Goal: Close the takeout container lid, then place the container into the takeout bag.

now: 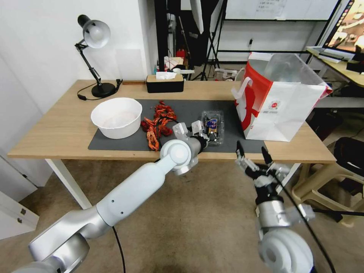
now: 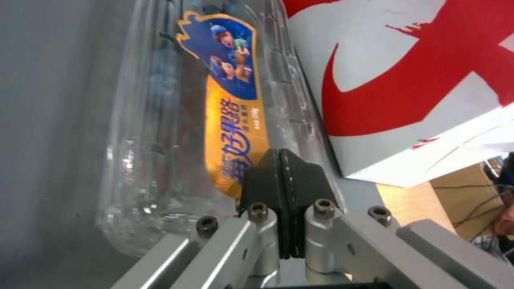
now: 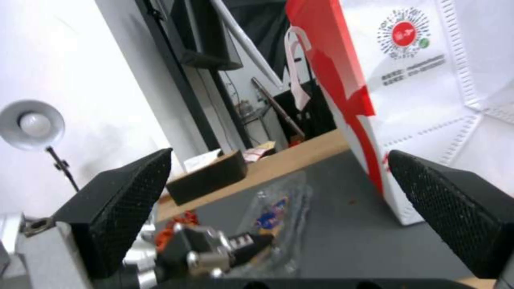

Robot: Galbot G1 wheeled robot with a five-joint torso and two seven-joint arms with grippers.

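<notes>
Head view has my left gripper at centre frame, reaching over the near edge of the dark grey mat to the takeout container. That small clear plastic clamshell lies flat on the mat, just left of the takeout bag, with dark berries dimly visible through its ribbed walls. In the left wrist view my two black pads are pressed together with no gap, lying against the lid beside its elongated yellow-and-blue sticker; I cannot tell whether they pinch any plastic. The lid lies down over the tray, glossy and see-through.

Right of centre the bag stands upright and boxy, white paper with a broad red band, a white handle and a small red logo; its mouth is open, showing crinkled silvery foil lining, and I cannot see inside.

My right gripper hangs at lower right, below the wooden table edge, its ribbed black fingers spread wide and empty.

At left of the mat sits a round white bowl; its contents I cannot make out. Beside it lies a pile of red-orange crayfish. A black tissue box and a desk lamp stand at the table's far side.
</notes>
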